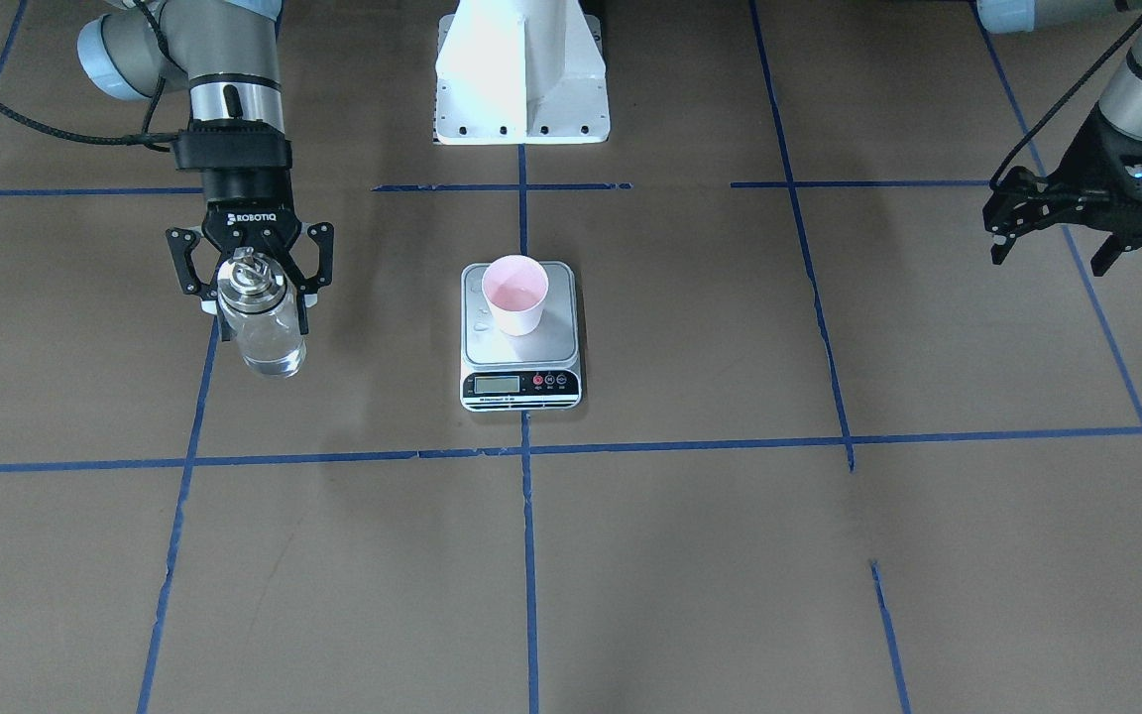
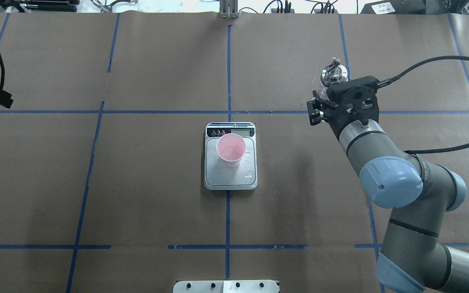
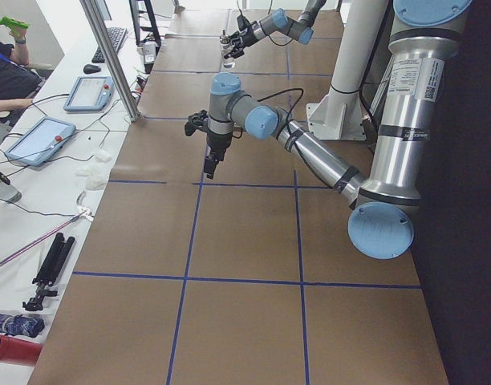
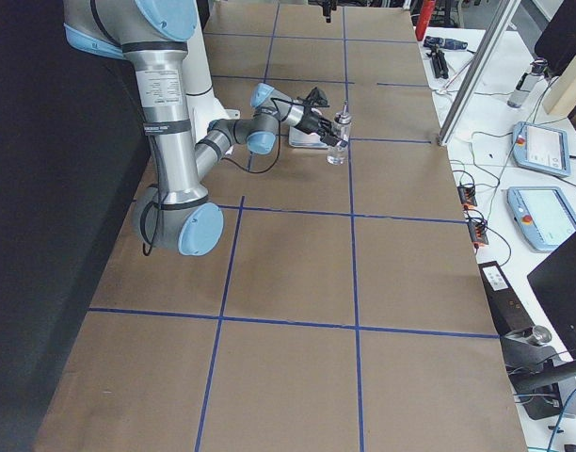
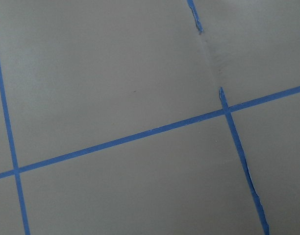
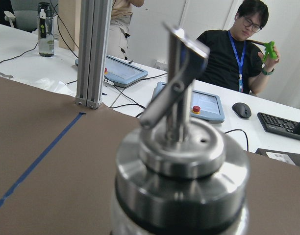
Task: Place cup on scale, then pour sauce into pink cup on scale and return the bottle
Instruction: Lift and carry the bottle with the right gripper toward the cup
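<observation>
The bottle [image 1: 262, 332] stands upright between the fingers of the right gripper [image 1: 256, 297], which are closed on its shoulder, well apart from the scale [image 1: 551, 342]. That arm reaches forward, with the gripper angled downward. The left gripper [image 1: 1049, 256] hangs with jaws apart and empty. The cup [image 1: 516, 319] sits on the scale, and a little clear sauce [image 1: 513, 294] shows inside.

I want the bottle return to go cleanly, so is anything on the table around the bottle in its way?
Nothing visible does. The bottle is between the right gripper's fingers, with only brown paper and blue tape around it; the scale carrying the cup stands apart, toward the table's middle.
</observation>
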